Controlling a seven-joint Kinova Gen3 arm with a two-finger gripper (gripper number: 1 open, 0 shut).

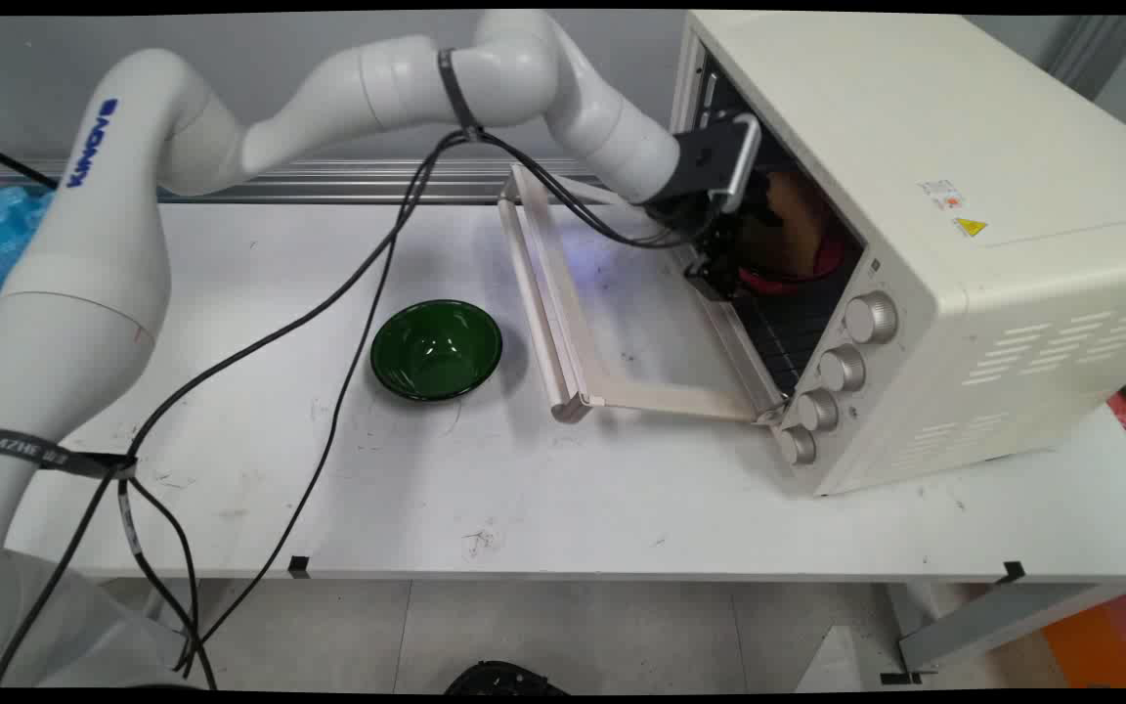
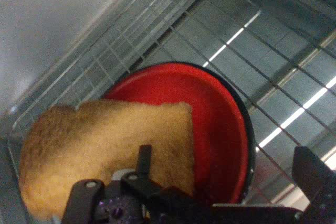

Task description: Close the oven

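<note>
Reaching into the oven [image 1: 915, 196], my gripper [image 2: 220, 182] hangs over bread [image 2: 105, 145] in a red bowl [image 2: 220, 124]. Can't tell if it's gripping. Oven's warning sticker [image 1: 954, 207] is unreadable.

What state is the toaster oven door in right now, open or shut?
Open. The toaster oven door is folded down flat toward the table, and the gripper reaches inside over the red bowl on the wire rack.

Gripper [image 1: 719, 256] fingertips hiding inside oven [image 1: 915, 196]; bread [image 2: 105, 150] being cut off by bottom edge, linkage covering part.
</note>
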